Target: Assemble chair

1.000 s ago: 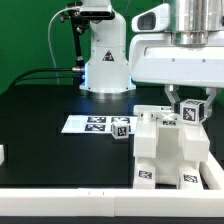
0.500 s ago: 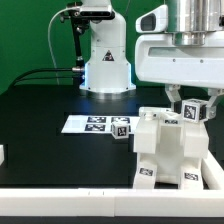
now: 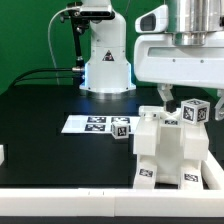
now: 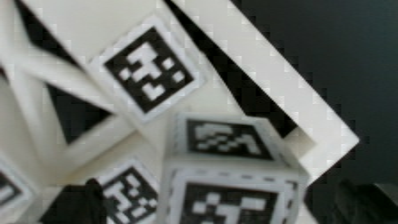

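The matte white blocky plastic chair [image 3: 168, 150] stands in the exterior view's lower right, directly under the two-finger gripper [image 3: 182, 97]. Its topmost tagged block [image 3: 193, 112] sits between the dark fingers [image 3: 165, 96]. I cannot tell whether they pinch it.

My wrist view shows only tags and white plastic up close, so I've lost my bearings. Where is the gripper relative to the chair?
Observer: The gripper hangs just above the top of the chair, which stands far to the exterior view's right.
Operator: Any loose parts away from it?
Observer: A small tagged block sits at the end of the marker board, on the exterior view's left of the chair.
Operator: Anything else?
Observer: A white piece is cut off by the exterior view's left edge; I cannot tell what it is.
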### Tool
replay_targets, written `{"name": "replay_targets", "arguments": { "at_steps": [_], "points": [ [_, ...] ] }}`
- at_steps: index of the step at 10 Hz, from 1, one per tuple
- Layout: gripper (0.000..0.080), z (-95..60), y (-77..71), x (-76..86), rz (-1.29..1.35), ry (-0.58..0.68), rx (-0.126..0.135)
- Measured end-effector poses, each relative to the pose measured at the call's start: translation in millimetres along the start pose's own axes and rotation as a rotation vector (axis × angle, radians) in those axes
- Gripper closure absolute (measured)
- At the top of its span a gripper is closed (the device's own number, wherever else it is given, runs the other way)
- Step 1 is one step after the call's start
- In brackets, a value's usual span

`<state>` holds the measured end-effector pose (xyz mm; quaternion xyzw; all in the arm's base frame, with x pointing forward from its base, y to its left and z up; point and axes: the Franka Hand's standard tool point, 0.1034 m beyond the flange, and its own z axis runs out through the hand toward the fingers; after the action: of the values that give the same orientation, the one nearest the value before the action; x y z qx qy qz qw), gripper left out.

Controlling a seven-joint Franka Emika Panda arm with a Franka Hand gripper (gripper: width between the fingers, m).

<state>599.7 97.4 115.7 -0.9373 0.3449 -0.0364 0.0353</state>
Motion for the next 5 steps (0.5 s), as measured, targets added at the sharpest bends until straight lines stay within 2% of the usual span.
{"name": "replay_targets", "arguments": {
  "at_steps": [3, 4, 5],
  "points": [
    [0.0150, -1.8, -1.4, -1.4, -0.342, -0.001, -0.001],
    [0.0150, 0.6, -2.4, -8.5, -0.522, -0.016, -0.025],
    [0.0150, 2.3, -5.5, -15.9, -0.588, -0.033, -0.041]
  ]
}}
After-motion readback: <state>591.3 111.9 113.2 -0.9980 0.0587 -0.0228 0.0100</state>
